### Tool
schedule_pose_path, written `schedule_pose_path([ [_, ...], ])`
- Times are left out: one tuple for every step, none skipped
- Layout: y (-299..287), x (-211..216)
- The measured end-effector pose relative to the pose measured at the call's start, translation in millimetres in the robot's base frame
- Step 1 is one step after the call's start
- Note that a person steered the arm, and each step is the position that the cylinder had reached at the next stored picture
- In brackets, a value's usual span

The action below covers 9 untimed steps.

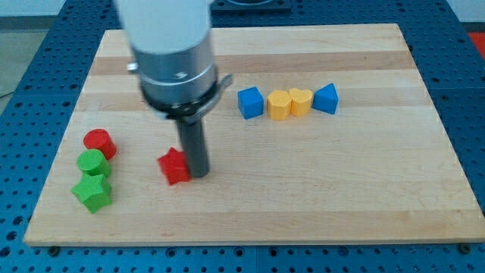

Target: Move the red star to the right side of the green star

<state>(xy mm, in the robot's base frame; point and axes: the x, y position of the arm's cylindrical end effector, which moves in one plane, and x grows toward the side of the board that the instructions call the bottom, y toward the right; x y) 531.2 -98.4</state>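
Note:
The red star (174, 166) lies on the wooden board (303, 189) left of centre. My tip (198, 175) rests right against the red star's right side. The green star (92, 192) sits at the lower left of the board, well to the left of the red star and slightly lower.
A green cylinder (92, 163) and a red cylinder (99, 142) stand just above the green star. At the upper right a row holds a blue cube (250, 102), a yellow hexagon block (279, 105), a yellow heart block (301, 101) and a blue triangle block (326, 98).

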Motion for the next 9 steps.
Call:
schedule_pose_path([
  [-16, 5],
  [15, -26],
  [-3, -43],
  [-23, -41],
  [-26, -16],
  [-34, 14],
  [-37, 25],
  [-1, 23],
  [6, 24],
])
